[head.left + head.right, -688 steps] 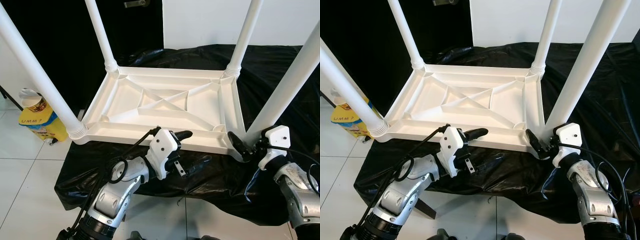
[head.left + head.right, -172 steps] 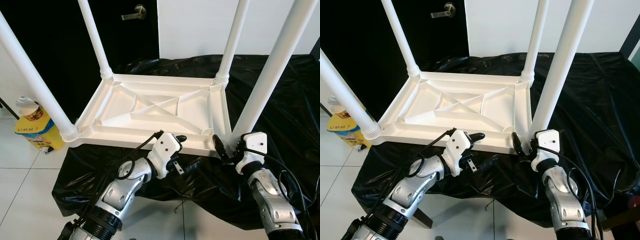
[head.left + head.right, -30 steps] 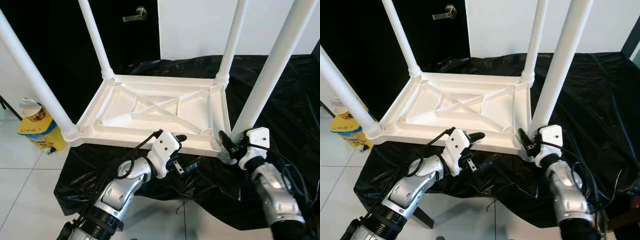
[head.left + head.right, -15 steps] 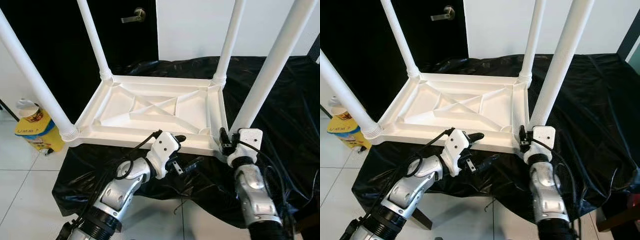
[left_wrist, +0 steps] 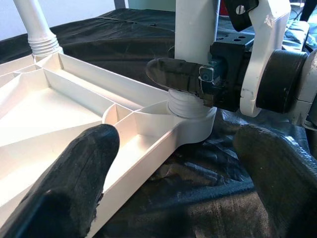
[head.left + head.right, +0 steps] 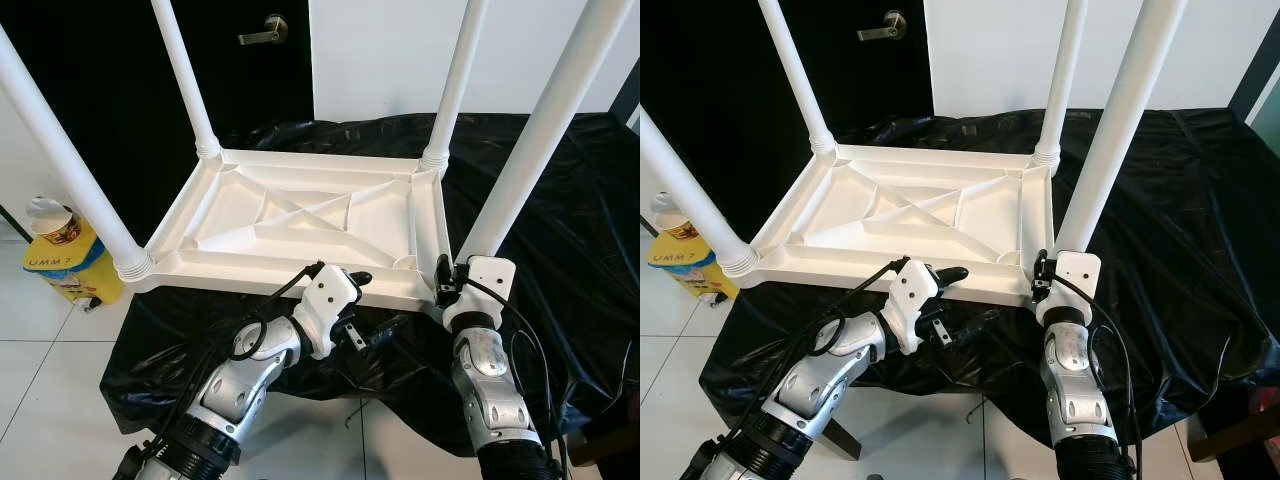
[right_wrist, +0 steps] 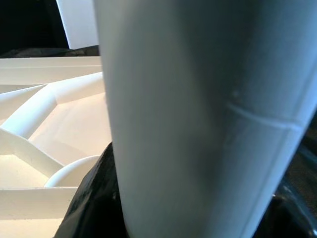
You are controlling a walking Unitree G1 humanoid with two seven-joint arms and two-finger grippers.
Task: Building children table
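One table: we see a white plastic children's table (image 6: pixel 310 225) lying upside down, its ribbed underside facing up, on a black sheet (image 6: pixel 560 200).
Long axis: we read the tabletop's longer side as running across the robot's front, left to right, with a slight skew; its near long edge faces us.
Legs: four white legs stand up from the corners and point upward, leaning a little outward; near-left leg (image 6: pixel 65 165), far-left leg (image 6: pixel 185 75), far-right leg (image 6: pixel 455 80), near-right leg (image 6: pixel 530 140).
Leg bases: each leg meets the top at a ribbed collar in a round corner socket.
Right gripper: our right gripper (image 6: pixel 441 283) sits at the base of the near-right leg, just above the collar; the left wrist view shows a black finger (image 5: pixel 181 75) lying across the leg, and the right wrist view shows the leg (image 7: pixel 198 114) close up between the fingers, so we take it as clasped around the leg.
Left gripper: our left gripper (image 6: pixel 375 305) spreads wide at the near long edge; one finger (image 6: pixel 350 278) lies over the rim, the other (image 6: pixel 390 326) lower, over the sheet.
Sheet: black, crinkled plastic draped over a raised surface.
Left of table: a yellow container (image 6: pixel 65 265) with a white top on the tiled floor (image 6: pixel 40 380).
Behind: a dark door with a lever handle (image 6: pixel 258 32) and a white wall (image 6: pixel 385 55).
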